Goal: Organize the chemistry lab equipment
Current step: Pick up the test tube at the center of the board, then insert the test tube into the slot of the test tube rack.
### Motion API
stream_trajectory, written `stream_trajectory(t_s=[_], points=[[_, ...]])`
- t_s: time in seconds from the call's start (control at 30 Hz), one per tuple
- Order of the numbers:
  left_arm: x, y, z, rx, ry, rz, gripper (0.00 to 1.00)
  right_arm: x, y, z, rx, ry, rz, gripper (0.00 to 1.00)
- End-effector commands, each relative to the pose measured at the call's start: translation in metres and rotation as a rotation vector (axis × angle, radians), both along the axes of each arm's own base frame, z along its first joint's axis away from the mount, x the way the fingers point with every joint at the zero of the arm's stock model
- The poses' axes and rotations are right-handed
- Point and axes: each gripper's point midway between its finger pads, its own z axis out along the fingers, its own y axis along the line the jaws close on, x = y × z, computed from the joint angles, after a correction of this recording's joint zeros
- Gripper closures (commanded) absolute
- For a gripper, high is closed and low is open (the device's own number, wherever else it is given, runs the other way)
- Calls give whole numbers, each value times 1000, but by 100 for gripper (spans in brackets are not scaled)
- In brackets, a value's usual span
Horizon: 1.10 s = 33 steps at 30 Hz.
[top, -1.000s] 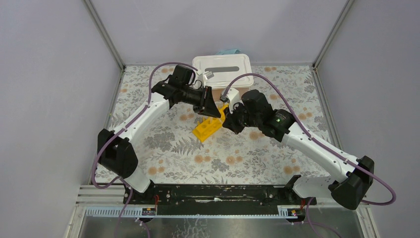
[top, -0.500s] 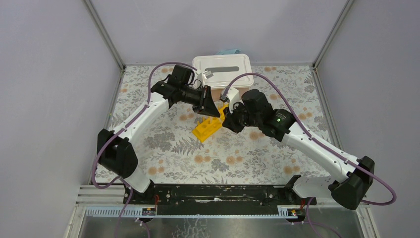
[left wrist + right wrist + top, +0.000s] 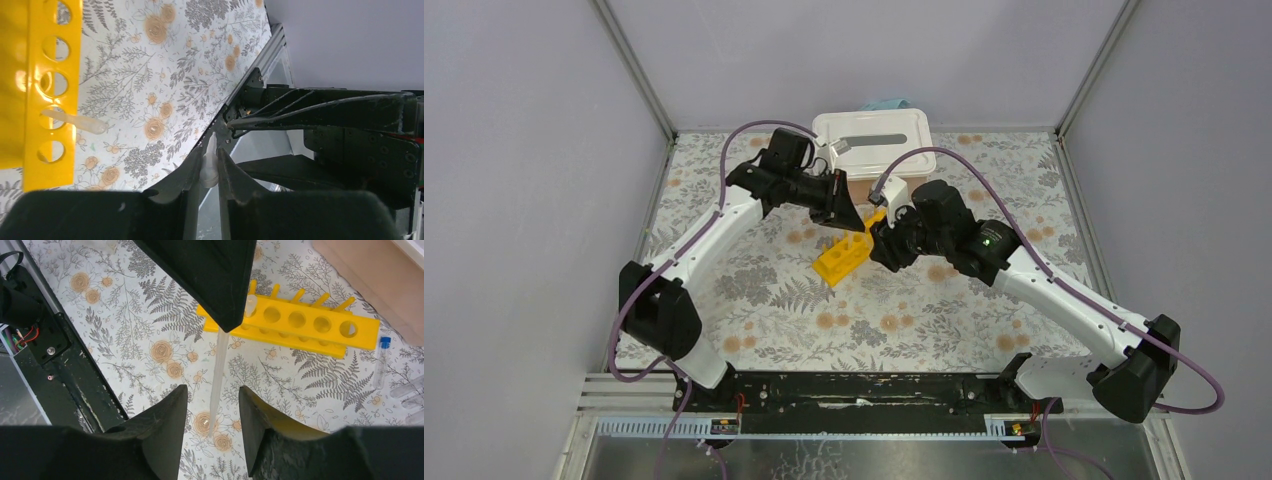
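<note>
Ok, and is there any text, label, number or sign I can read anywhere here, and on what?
No text can be read in any view.
The yellow rack is plain, with no print.
The blue-capped tube is too small to show any marks.
The clear pipette has no graduations that I can see.
The white box shows no label.

Enclosed robot lab cell: grey panel walls (image 3: 524, 150), test-tube rack (image 3: 839, 258).

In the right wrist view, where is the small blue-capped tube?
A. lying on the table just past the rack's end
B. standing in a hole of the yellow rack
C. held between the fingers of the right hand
A: the blue-capped tube lies flat on the flowered table, just past the end of the yellow rack.
</note>
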Motion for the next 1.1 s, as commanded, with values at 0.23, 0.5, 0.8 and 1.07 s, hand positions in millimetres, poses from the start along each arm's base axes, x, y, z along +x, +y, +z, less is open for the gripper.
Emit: stream_trajectory(t_s=[0.23, 0.5, 0.8, 1.07], points=[[37, 11, 45, 99, -314, 133, 78, 25, -15, 24, 28, -127, -175, 46], [51, 11, 43, 275, -463, 195, 78, 45, -49, 27, 24, -197, -415, 40], [61, 9, 37, 428, -589, 246, 78, 59, -80, 12, -34, -203, -632, 32], [69, 4, 24, 531, -663, 263, 78, 73, -111, -7, 6, -141, -792, 28]])
